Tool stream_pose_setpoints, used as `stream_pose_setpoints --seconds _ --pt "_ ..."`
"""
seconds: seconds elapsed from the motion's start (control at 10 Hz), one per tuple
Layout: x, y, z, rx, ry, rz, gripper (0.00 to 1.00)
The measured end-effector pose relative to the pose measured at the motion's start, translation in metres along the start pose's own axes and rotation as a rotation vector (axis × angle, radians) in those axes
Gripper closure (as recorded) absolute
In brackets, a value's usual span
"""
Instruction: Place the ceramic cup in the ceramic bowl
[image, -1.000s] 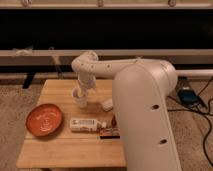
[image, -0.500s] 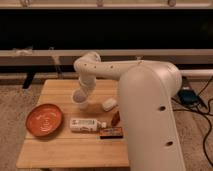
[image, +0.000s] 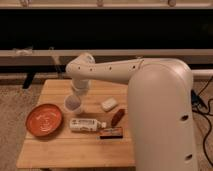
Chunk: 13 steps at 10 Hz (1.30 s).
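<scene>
The cup (image: 73, 105) now sits further left and lower in my view than half a second ago, closer to the bowl (image: 44, 121) and just off its upper right rim, not yet over it. The pincer (image: 75, 97) has travelled with it and grips the cup from above. I see the arm reaching in from the bulky white body on the right, running left to a bent wrist, then dropping straight down onto the cup. The rest has not moved on the wooden worktop (image: 75, 150): a white bottle (image: 87, 124) lying on its side whose label print I cannot read, a white oval lump (image: 109, 104), a reddish-brown piece (image: 117, 117) and a dark bar (image: 111, 133).
</scene>
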Motion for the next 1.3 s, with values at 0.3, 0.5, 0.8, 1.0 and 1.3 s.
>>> stream_pose_setpoints --seconds 0.3,0.5,0.8,1.0,1.3 --pt "-0.016 0.034 -0.013 -0.017 0.004 -0.099 1.00" --pt "-0.026 0.051 -0.025 -0.019 -0.001 -0.137 1.00" --pt "-0.034 0.076 -0.054 -0.015 -0.019 -0.187 1.00" --pt "-0.030 0.101 -0.052 -0.041 -0.011 -0.242 1.00" --pt "-0.033 0.124 -0.026 -0.135 -0.024 -0.312 0.81"
